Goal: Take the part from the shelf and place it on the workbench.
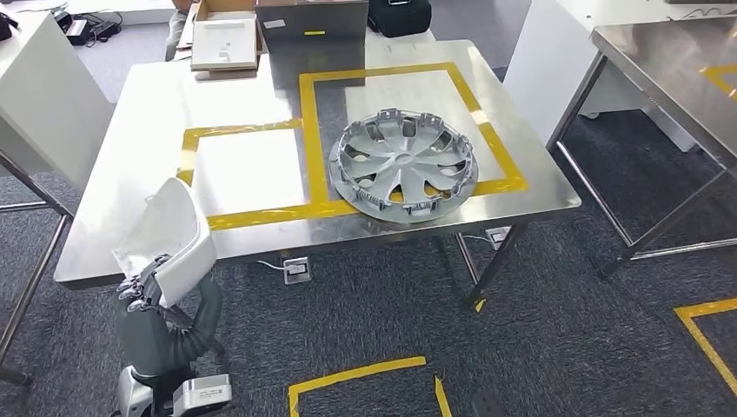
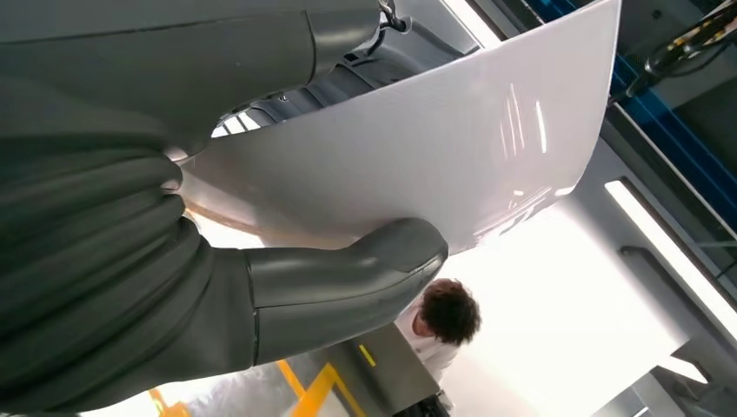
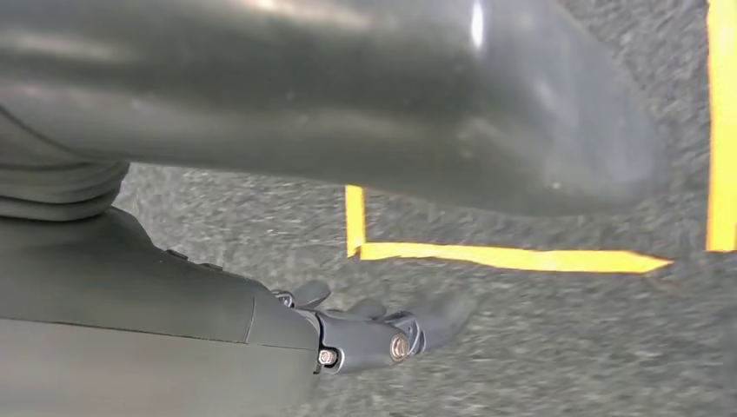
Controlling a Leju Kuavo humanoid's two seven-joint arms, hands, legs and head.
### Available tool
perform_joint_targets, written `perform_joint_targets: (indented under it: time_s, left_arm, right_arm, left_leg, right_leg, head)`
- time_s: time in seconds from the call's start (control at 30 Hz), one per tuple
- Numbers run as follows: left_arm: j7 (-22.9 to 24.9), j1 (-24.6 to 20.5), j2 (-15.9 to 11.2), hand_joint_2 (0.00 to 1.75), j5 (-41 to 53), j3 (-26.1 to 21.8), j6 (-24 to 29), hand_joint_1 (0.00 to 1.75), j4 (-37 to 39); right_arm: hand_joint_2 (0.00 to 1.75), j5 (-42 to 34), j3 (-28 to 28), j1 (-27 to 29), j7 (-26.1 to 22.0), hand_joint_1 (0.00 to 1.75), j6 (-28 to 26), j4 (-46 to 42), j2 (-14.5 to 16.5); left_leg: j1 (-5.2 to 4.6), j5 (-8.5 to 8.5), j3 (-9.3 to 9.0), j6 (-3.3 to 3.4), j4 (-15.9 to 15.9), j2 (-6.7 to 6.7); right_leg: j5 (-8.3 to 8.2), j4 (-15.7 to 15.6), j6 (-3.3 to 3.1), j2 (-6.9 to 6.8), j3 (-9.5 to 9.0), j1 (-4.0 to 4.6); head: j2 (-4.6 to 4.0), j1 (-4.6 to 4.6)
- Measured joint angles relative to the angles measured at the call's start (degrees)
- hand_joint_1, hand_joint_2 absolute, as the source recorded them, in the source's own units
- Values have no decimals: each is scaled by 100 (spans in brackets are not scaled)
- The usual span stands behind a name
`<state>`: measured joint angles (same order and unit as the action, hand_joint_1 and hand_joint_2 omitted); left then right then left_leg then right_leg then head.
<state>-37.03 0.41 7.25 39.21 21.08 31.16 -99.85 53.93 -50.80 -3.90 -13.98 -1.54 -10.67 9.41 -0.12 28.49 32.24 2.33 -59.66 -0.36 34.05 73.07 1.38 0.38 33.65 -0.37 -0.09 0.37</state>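
White part (image 1: 172,233) in left hand (image 1: 143,291)

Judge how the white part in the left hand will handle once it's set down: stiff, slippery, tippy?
The white part looks like a thin, curved, glossy shell: probably light and fairly stiff, since it holds its curve in the left hand. Its shiny skin may slide on the steel workbench, and the curve could rock.

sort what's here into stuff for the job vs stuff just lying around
For the job:
white part, held by the left hand
workbench, with yellow tape squares

Lying about:
hubcap on the bench
tray at the far edge
black case
side table
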Motion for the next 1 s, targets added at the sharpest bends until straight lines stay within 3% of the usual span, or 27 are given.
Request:
perform_joint_targets:
  time_s: [0.03,0.1,0.13,0.17,0.23,0.27,0.3,0.33,0.4,0.43,0.47,0.5,0.53,0.6,0.63,0.67,0.77,0.8,0.93,1.0]
  left_arm:
    - [7,-1,1,175,9,-1,-9,175,1]
    - [22,-1,1,175,29,-3,-24,175,4]
    - [26,-2,1,175,37,-3,-30,175,9]
    - [28,-3,1,175,43,-3,-33,175,16]
    - [32,-5,-3,175,60,-5,-44,175,41]
    - [38,-12,-3,175,77,-6,-60,175,50]
    - [43,-27,-3,175,95,-7,-77,175,51]
    - [46,-59,2,175,120,-7,-96,175,43]
    - [51,-142,11,175,200,-3,-123,175,26]
    - [51,-176,13,175,276,1,-126,175,28]
    - [55,-197,10,175,384,7,-126,175,41]
    - [59,-211,5,175,523,19,-120,175,60]
    - [74,-227,-2,175,688,36,-104,175,82]
    - [190,-269,-14,175,1163,79,-16,175,142]
    - [313,-301,-18,175,1520,100,80,175,194]
    - [489,-341,-25,175,1968,123,206,175,271]
    - [1155,-487,-57,175,3359,198,582,175,631]
    - [1367,-530,-65,175,3681,228,657,175,760]
    - [2038,-839,-56,175,4427,400,811,175,1265]
    - [2138,-963,-51,175,4445,488,840,175,1483]
  right_arm:
    - [0,5,0,7,4,0,10,0,1]
    - [0,17,0,39,10,0,24,0,-1]
    - [0,21,0,59,10,0,27,0,-3]
    - [0,25,0,80,10,0,30,0,-4]
    - [0,28,-1,130,10,0,36,1,-6]
    - [0,25,-2,148,10,0,39,2,-6]
    - [0,20,-2,149,9,0,41,2,-5]
    - [0,10,-2,128,5,0,43,2,-5]
    - [0,-23,-8,67,-2,0,46,2,0]
    - [0,-37,-20,42,-3,0,48,2,1]
    - [0,-45,-34,29,2,0,50,2,1]
    - [0,-44,-50,25,7,0,50,2,-1]
    - [0,-36,-65,26,10,0,49,2,-3]
    - [0,-5,-80,36,19,0,52,2,-2]
    - [0,18,-84,42,25,0,55,2,1]
    - [0,41,-85,49,32,0,58,2,6]
    - [0,79,-87,70,58,0,51,4,19]
    - [0,85,-88,72,63,0,47,4,19]
    - [0,112,-90,38,71,0,44,4,21]
    - [0,126,-90,10,71,0,47,4,30]
  left_leg:
    - [2,87,-119,-2,30,-16]
    - [8,277,-406,-13,97,-57]
    - [11,384,-573,-23,131,-72]
    - [12,501,-728,-37,164,-79]
    - [-4,762,-1018,-88,193,-97]
    - [-14,885,-1146,-121,217,-108]
    - [-25,959,-1267,-158,215,-119]
    - [-32,939,-1310,-197,153,-125]
    - [-28,673,-1126,-265,-343,-95]
    - [-23,540,-889,-297,-715,-73]
    - [-14,518,-627,-322,-1066,-52]
    - [-5,640,-369,-343,-1317,-37]
    - [8,894,-135,-359,-1457,-29]
    - [30,1402,218,-395,-1444,-18]
    - [39,1452,335,-414,-1298,-12]
    - [48,1260,415,-428,-1062,-5]
    - [66,-60,561,-393,-266,39]
    - [61,-305,587,-352,-176,52]
    - [66,-328,532,-173,-153,37]
    - [71,-289,470,-110,-116,40]
  right_leg:
    - [232,180,25,-2,265,-6]
    - [693,123,58,-4,624,-10]
    - [696,-91,61,-7,732,-10]
    - [418,-396,42,-11,808,-7]
    - [-627,-978,-20,-23,868,19]
    - [-1019,-1107,-59,-25,848,34]
    - [-1180,-1138,-97,-23,803,42]
    - [-1127,-1111,-138,-20,726,42]
    - [-999,-1163,-226,-7,554,17]
    - [-953,-1218,-265,-5,444,5]
    - [-904,-1279,-295,-1,327,-9]
    - [-847,-1333,-314,-1,207,-14]
    - [-784,-1383,-323,3,84,-18]
    - [-633,-1450,-314,24,-159,-30]
    - [-548,-1464,-305,38,-277,-40]
    - [-460,-1468,-290,50,-391,-51]
    - [-196,-1415,-193,80,-591,-51]
    - [-116,-1395,-144,85,-610,-45]
    - [89,-1302,10,52,-648,-47]
    - [329,-744,55,23,-338,-53]
  head:
    - [0,3]
    - [0,5]
    - [0,8]
    - [0,8]
    - [0,8]
    - [0,5]
    - [0,7]
    - [0,8]
    - [0,4]
    - [0,-3]
    - [0,-10]
    - [0,-15]
    - [0,-16]
    - [0,-14]
    - [0,-16]
    - [0,-16]
    - [0,-16]
    - [0,-14]
    - [0,-1]
    - [0,7]
